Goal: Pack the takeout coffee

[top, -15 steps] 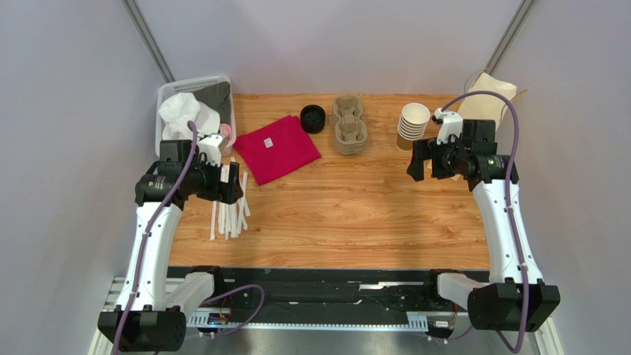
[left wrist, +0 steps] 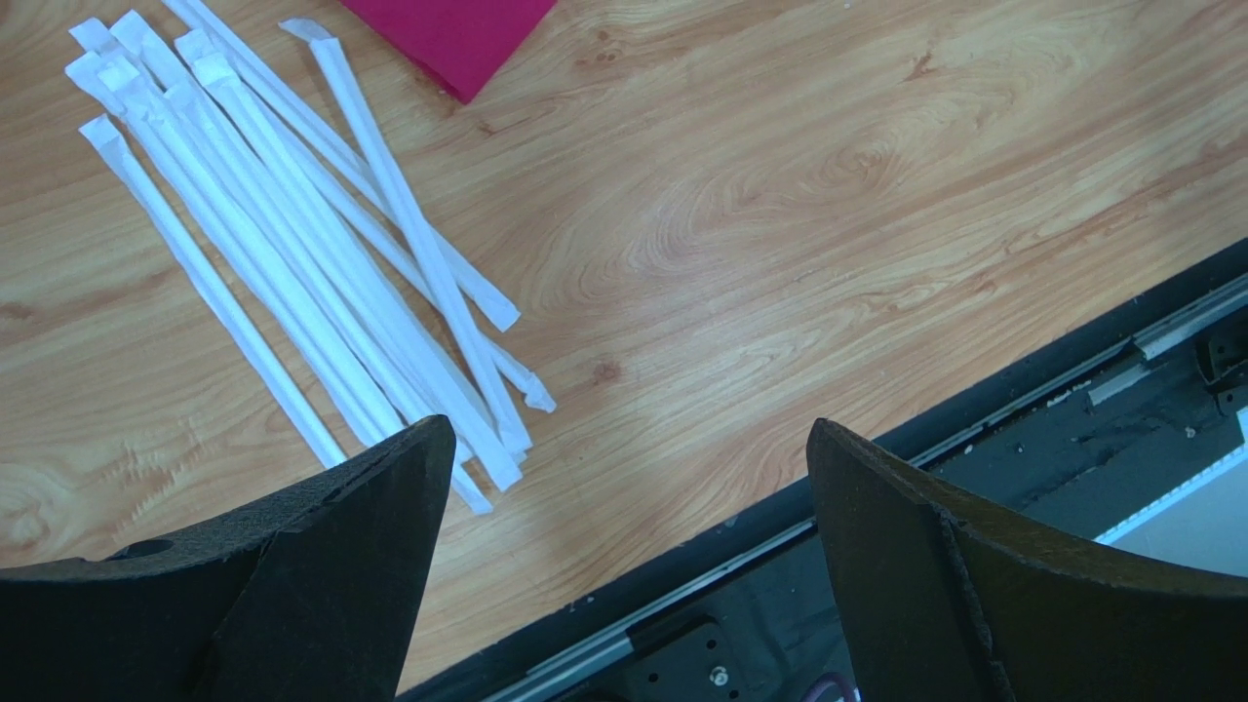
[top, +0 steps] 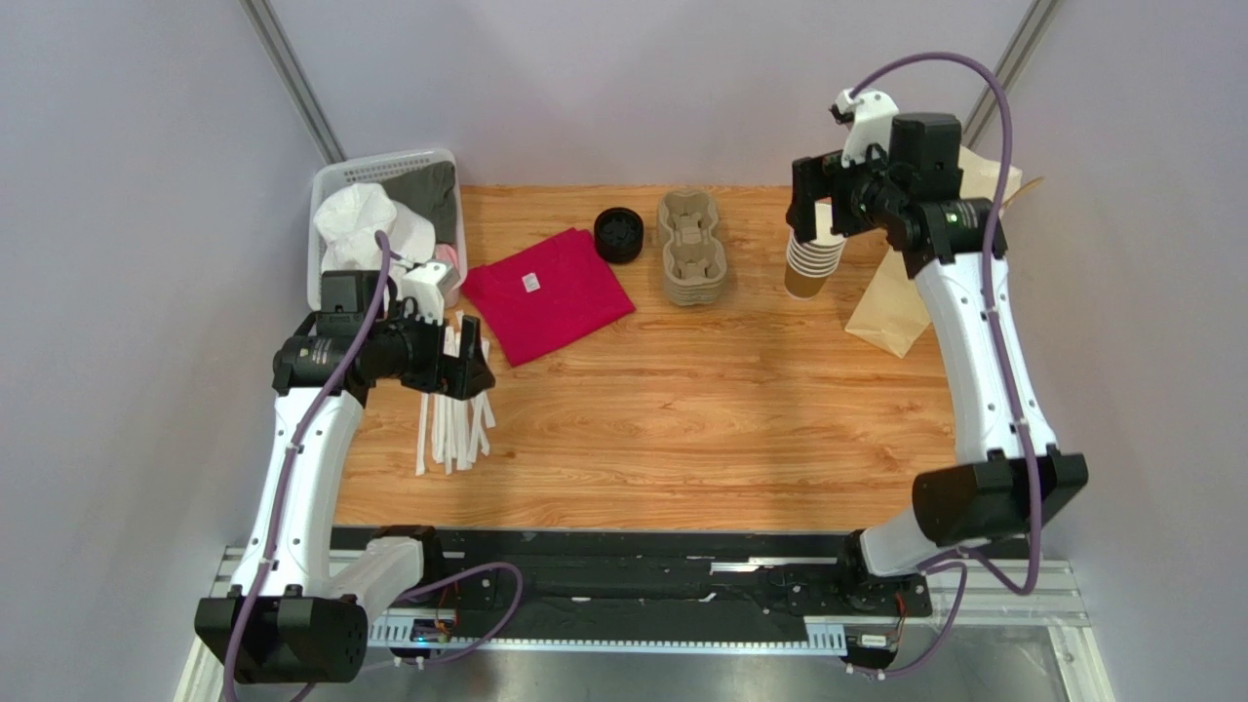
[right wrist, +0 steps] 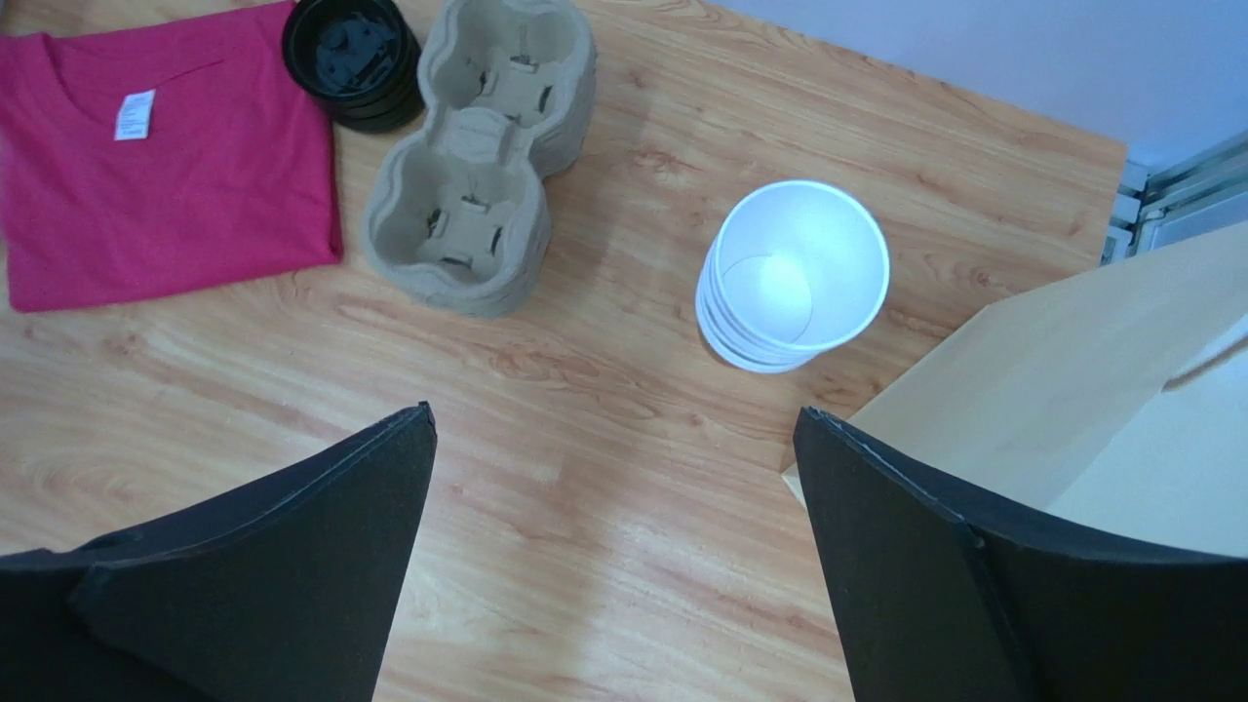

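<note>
Your left gripper [top: 472, 366] hung with its jaws wide apart and nothing between them, above the white paper-wrapped straws [left wrist: 293, 249] on the wooden counter [top: 689, 424]. Your right gripper [right wrist: 615, 424] was spread just as wide and empty, raised over the stack of lidless brown paper cups [right wrist: 791, 278]. That stack stood between the moulded pulp cup carrier [right wrist: 476, 161] and the tan paper bag [right wrist: 1026, 380]. A stack of loose black plastic lids [right wrist: 352, 59] sat beside the carrier, near the folded magenta cloth [top: 550, 293]. I could not tell where the takeout coffee was in any view.
</note>
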Tool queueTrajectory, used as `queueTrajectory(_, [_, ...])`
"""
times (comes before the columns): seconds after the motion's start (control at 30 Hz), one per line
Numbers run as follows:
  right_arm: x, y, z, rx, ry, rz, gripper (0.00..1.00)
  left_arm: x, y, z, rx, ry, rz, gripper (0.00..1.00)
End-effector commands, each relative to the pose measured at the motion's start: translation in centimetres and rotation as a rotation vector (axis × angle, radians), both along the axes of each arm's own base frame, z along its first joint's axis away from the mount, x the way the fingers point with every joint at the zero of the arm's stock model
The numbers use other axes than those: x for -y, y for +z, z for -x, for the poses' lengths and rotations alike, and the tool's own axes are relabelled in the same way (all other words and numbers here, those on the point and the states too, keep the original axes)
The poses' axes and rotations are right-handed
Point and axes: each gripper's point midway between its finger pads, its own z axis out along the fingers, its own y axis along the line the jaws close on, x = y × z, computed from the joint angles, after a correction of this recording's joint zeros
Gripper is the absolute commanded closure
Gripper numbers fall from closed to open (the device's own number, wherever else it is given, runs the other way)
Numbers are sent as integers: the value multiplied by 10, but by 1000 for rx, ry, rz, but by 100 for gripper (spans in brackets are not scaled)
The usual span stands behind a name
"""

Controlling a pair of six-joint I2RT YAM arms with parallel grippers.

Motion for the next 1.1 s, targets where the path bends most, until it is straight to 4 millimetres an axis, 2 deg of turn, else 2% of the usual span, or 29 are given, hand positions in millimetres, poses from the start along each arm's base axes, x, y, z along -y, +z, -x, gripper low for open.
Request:
queueTrajectory(0.0, [12,21,-35,53,-92,34,0,5,20,-9,71,-7,36,1])
queueTrajectory(0.03, [11,10,-47,24,-90,47,0,6,20,-9,69,-9,40,1])
queueTrajectory(0.07, [12,6,-49,1,-93,53,0,7,21,-9,72,-12,45,1])
queueTrajectory(0.1, [10,12,-54,12,-86,52,1,7,21,-9,71,-13,49,1])
queueTrajectory(0.13, [9,-3,-62,-28,-84,57,4,8,21,-9,74,-14,50,1])
queueTrajectory(0.2, [7,-9,-70,-42,-77,58,8,9,21,-10,74,-18,58,1])
queueTrajectory(0.23, [5,-22,-76,-75,-73,62,9,10,21,-10,72,-22,59,1])
queueTrajectory(0.3, [4,-30,-81,-92,-76,69,13,10,20,-12,72,-24,59,1])
queueTrajectory(0.5, [6,-74,-98,-183,-99,107,25,13,21,-18,78,-38,77,1])
queueTrajectory(0.53, [7,-76,-100,-187,-104,110,30,13,20,-19,75,-37,79,1])
queueTrajectory(0.57, [7,-85,-103,-205,-108,119,32,14,20,-18,75,-41,81,1])
queueTrajectory(0.63, [8,-90,-107,-214,-111,129,37,14,18,-20,71,-40,80,1])
queueTrajectory(0.77, [9,-103,-114,-234,-115,155,39,14,17,-21,70,-43,80,1])
queueTrajectory(0.9, [9,-110,-118,-245,-112,164,49,13,15,-23,70,-41,80,1])
queueTrajectory(1.07, [9,-121,-122,-263,-108,173,50,13,11,-26,59,-40,77,1])
